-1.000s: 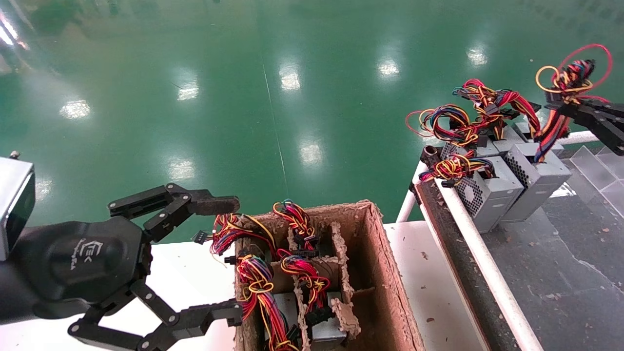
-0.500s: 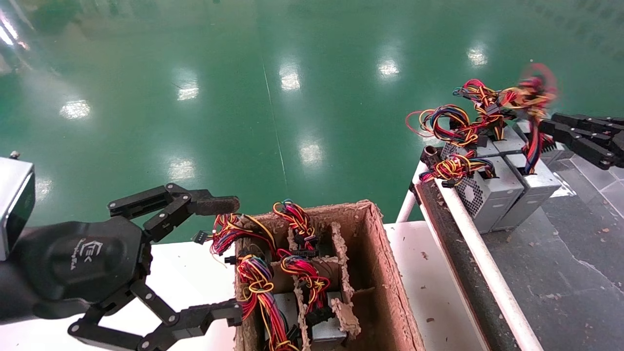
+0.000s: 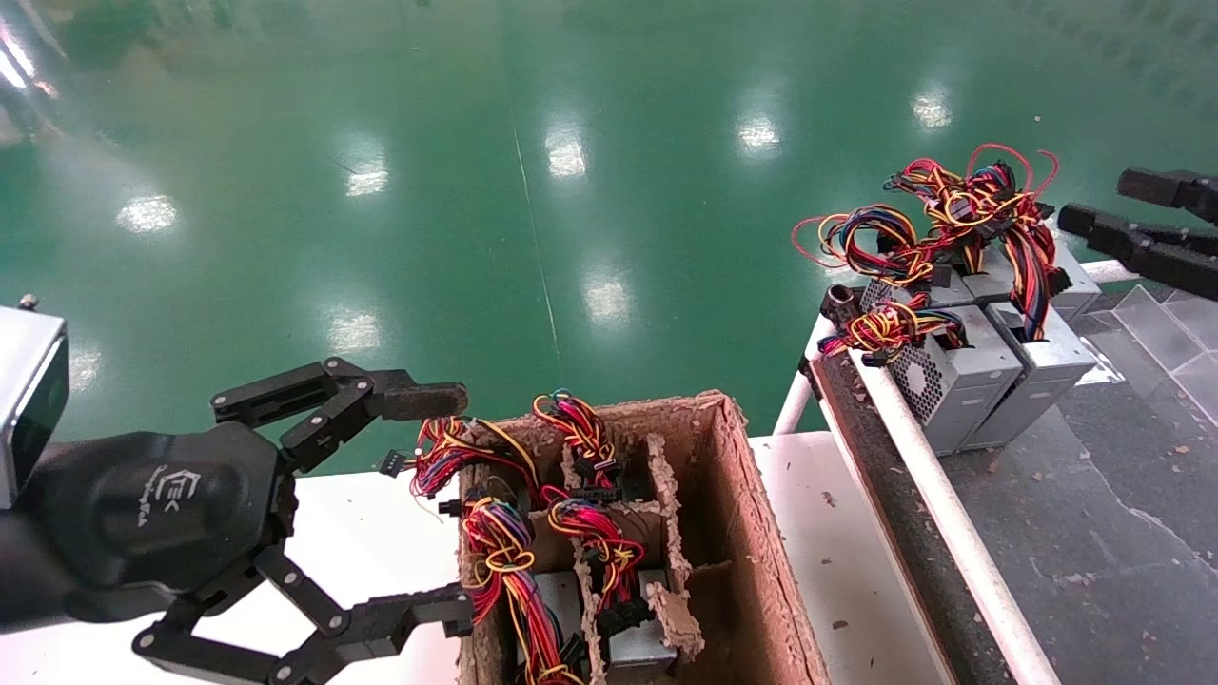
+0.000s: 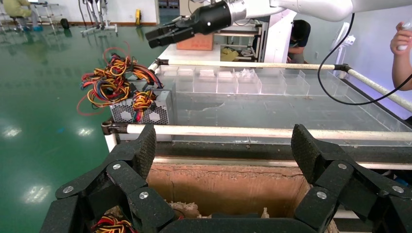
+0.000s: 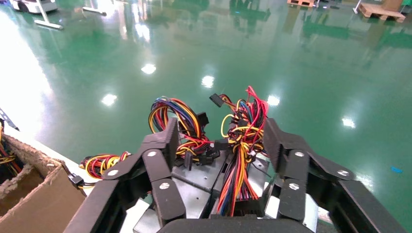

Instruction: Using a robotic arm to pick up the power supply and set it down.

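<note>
The power supply (image 3: 1047,366), a grey metal box, rests on the dark raised bench beside several others (image 3: 952,376), its coloured wire bundle (image 3: 999,205) standing up from it. My right gripper (image 3: 1099,198) hangs open just right of that bundle, holding nothing. In the right wrist view the right gripper (image 5: 221,143) straddles the loose wires (image 5: 238,160) above the grey box (image 5: 194,179), and its pads do not press them. My left gripper (image 3: 440,504) stays open at the lower left, by the cardboard box (image 3: 752,495); its fingers (image 4: 143,150) are spread wide.
The brown cardboard box with torn dividers holds more wired supplies (image 3: 533,618). A white rail (image 3: 913,447) edges the bench, and clear plastic dividers (image 3: 1161,328) stand at its far right. A person's arm (image 4: 401,53) shows beyond the bench.
My right gripper opened, let go of the wire bundle and drew back to the right. The power supply settled beside the others and its wires dropped. The left arm stayed still.
</note>
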### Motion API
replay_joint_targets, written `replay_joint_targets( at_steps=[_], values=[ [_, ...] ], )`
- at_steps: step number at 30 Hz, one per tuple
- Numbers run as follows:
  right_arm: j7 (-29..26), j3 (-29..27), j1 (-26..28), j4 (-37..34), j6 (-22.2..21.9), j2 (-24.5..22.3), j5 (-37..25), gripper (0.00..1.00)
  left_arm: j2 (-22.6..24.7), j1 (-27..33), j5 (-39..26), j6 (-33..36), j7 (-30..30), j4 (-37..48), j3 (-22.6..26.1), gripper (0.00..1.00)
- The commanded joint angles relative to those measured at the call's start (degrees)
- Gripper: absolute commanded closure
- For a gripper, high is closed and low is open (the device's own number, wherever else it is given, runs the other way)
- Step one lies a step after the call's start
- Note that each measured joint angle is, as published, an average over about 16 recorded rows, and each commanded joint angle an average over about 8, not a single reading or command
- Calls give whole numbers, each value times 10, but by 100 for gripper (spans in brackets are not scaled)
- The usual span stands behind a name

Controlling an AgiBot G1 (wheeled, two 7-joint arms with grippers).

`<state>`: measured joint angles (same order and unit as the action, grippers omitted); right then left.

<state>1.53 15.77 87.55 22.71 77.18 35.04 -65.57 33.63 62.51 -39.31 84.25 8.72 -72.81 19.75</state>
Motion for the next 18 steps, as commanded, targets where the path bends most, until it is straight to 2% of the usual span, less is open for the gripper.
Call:
replay_joint_targets(
  at_steps=[1, 18],
  values=[
    [3, -6, -1, 2, 2, 0, 7, 0, 0, 0, 0, 0, 0, 0, 0, 0],
    [-34, -4, -76, 150, 26, 0, 75, 0, 0, 0, 0, 0, 0, 0, 0, 0]
  ],
)
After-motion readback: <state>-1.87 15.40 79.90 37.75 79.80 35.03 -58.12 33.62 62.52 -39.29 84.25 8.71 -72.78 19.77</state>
